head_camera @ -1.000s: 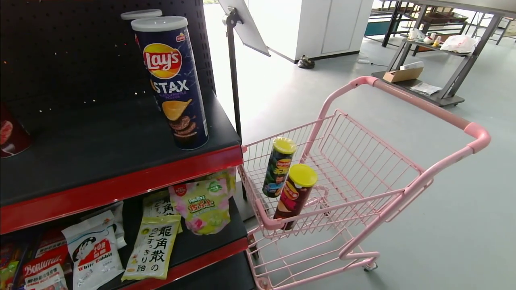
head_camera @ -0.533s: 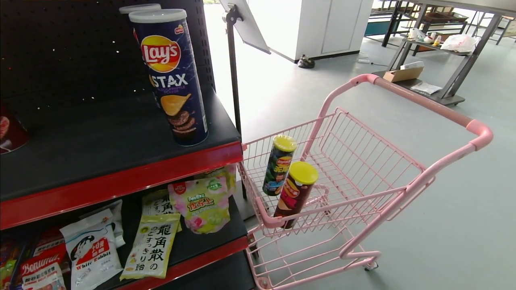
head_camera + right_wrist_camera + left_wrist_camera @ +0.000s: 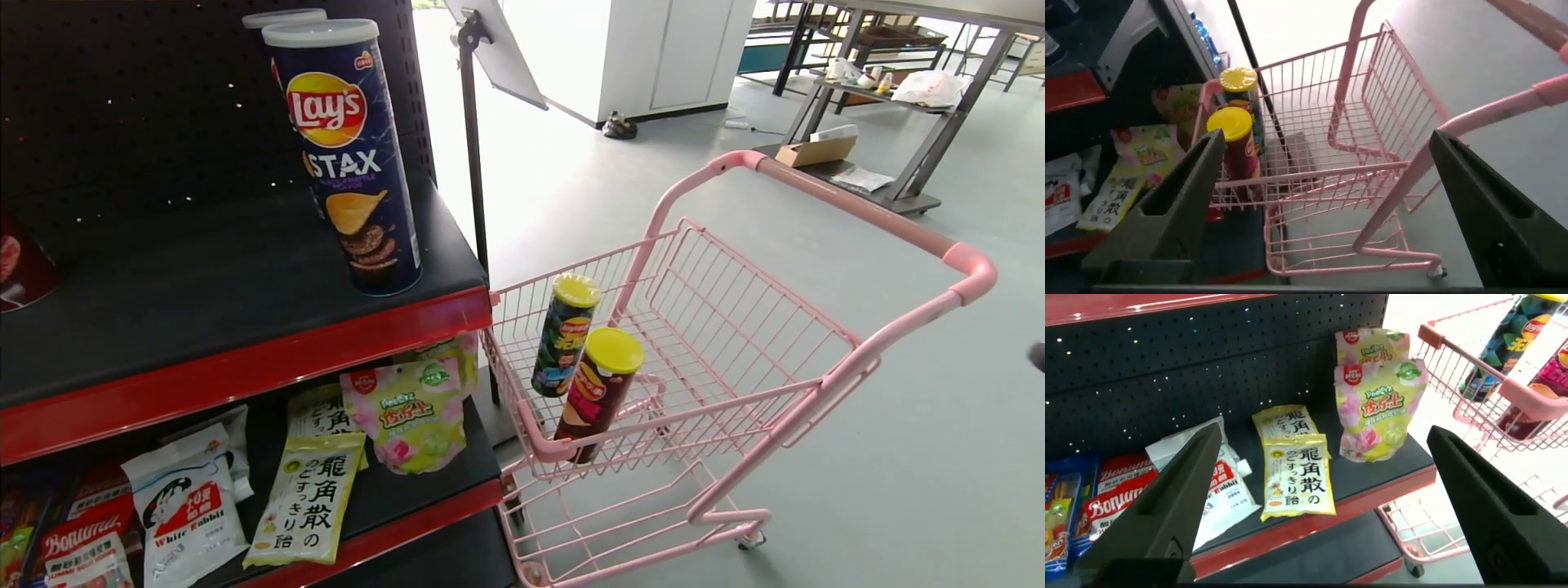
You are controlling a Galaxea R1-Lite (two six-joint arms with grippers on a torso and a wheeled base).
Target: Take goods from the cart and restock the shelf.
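Two yellow-lidded cans lean in the cart [image 3: 849,206], in the corner nearest the shelf [image 3: 245,371]: dark can [image 3: 563,343] behind, maroon can [image 3: 594,392] just beside it in front. Cart: pink wire, right of the shelf. Upper shelf board: tall blue can [image 3: 351,163], upright near the right edge. Lower board: candy bags [image 3: 310,490], leaning back. Left fingers [image 3: 1176,498]: spread wide, empty, facing the lower board. Right fingers [image 3: 1167,204]: spread wide, empty, facing the cart.

The wire cart [image 3: 849,208] is pink-coated metal; the shelf [image 3: 204,302] matt black; blue chip canister [image 3: 351,163] and candy bags [image 3: 408,416] glossy.
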